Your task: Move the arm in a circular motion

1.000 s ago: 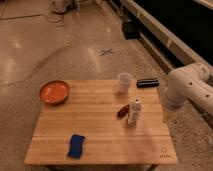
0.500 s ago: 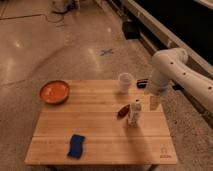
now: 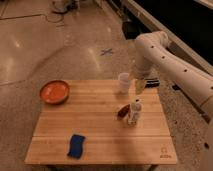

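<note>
The large glossy white robot arm (image 3: 172, 62) reaches in from the right over the light wooden table's (image 3: 95, 122) far edge. Its gripper (image 3: 140, 86) hangs just beside a small white cup (image 3: 123, 82); it is partly open.

The glossy white arm (image 3: 167, 55) ends in a pale yellowish gripper (image 3: 140, 86) above the light, wood-grained table (image 3: 100, 127). Just left of the gripper is a white cup (image 3: 123, 82). Below the gripper are a white bottle (image 3: 134, 112) and a dark red item (image 3: 122, 111). Far left is an orange bowl (image 3: 55, 92), and lower left a blue sponge (image 3: 76, 145).
</note>
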Robot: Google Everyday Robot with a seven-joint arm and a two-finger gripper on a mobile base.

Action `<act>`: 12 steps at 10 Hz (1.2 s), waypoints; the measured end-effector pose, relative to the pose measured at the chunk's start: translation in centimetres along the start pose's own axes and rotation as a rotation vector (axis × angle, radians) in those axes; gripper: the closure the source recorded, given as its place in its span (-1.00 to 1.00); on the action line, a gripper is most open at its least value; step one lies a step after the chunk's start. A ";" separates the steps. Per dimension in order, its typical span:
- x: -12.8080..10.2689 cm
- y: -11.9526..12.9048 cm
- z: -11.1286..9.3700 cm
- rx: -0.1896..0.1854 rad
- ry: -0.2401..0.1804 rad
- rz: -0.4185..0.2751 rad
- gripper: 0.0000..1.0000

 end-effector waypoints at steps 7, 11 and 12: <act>-18.1 0.5 1.0 -0.034 -0.187 -0.301 -0.30; -24.4 6.8 -1.7 -0.025 -0.285 -0.507 -0.30; -24.0 9.0 -2.8 -0.004 -0.298 -0.543 -0.30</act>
